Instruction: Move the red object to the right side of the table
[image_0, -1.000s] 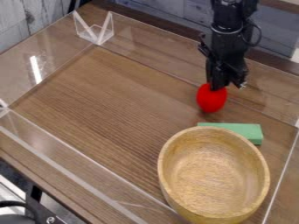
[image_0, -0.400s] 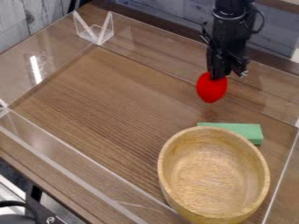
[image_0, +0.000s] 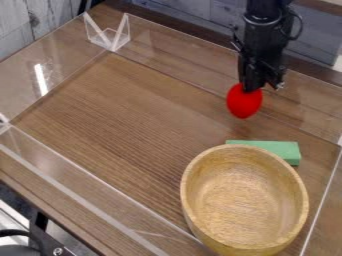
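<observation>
The black fingers point almost straight down and are clamped shut on the top of the red object, which hangs directly beneath them, its upper end hidden between the tips. The red object is rounded and only slightly taller than wide; its long axis runs close to vertical, narrower end down, tilted a little toward the lower left of the fingers. Whether it clears the surface or just touches it cannot be told from this view.

Below and slightly right of the fingers lies a flat green block, well apart from the red object, and touching the far rim of a round wooden bowl further below. Far to the upper left of the fingers, clear acrylic walls edge the surface.

Compared with a second ago, the fingers and the red object sit slightly higher; since the middle frame nothing has visibly shifted, and the block and bowl have stayed put
</observation>
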